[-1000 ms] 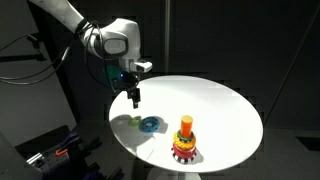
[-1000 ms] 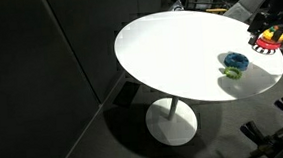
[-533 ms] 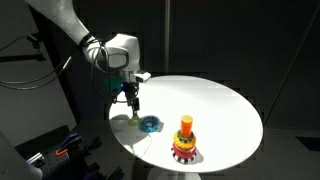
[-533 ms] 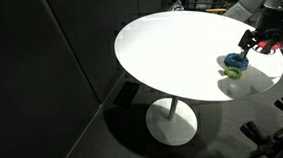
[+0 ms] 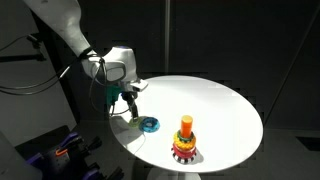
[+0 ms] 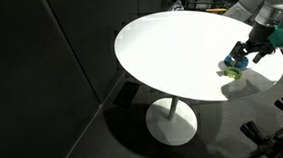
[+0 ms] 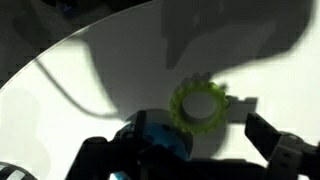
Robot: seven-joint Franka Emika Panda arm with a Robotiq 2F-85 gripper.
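**Wrist view: pincer spread wide over two rings**

Wrist view first. I see the gripper (image 7: 190, 157) with its jaws wide apart and nothing held between them. One finger (image 7: 97, 160) is at the lower left and its mate is at the lower right. A green ring (image 7: 200, 103) with a toothed rim lies flat on the white table (image 7: 80, 90), just beyond the fingertips and inside the arm's shadow. A blue ring (image 7: 158, 137) lies nearer the camera, just beside the green one and close against the left finger. I cannot tell whether the two touch.

In an exterior view, the gripper (image 5: 131, 112) points down, low over the left side of the round table (image 5: 220, 100). The blue ring (image 5: 150, 124) lies just to its right. I cannot make out the green one clearly from here. A stacking toy (image 5: 184, 142) with an orange top stands upright further right, near the near edge and well apart from the pincer.

In an exterior view, the gripper (image 6: 242, 58) is down at the right side of the table (image 6: 170, 57). The blue ring (image 6: 236, 60) is right at the fingertips. The green ring (image 6: 228, 73) is just beside the blue ring on its near side.
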